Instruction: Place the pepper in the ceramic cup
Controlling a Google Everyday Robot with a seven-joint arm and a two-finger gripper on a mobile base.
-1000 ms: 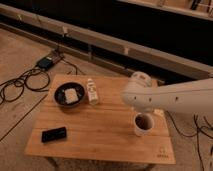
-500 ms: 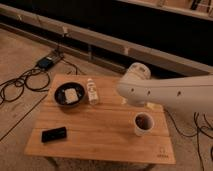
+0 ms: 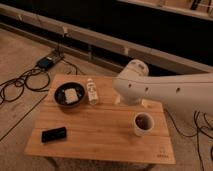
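The gripper is hidden behind the bulky white arm (image 3: 150,89), whose far end is cut off by the right edge, while the ceramic cup's (image 3: 143,123) dark contents cannot be identified.

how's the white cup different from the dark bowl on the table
The cup is white, narrow and tall-sided; the bowl is dark, wide and shallow. The cup holds something dark reddish, the bowl a pale block. The cup stands near the table's right side, the bowl at the back left beside a small bottle. Both are round and upright. The gripper is hidden behind the white arm above the table.

Upright white ceramic cup (image 3: 143,123), dark pepper (image 3: 143,120) inside; claw hidden.
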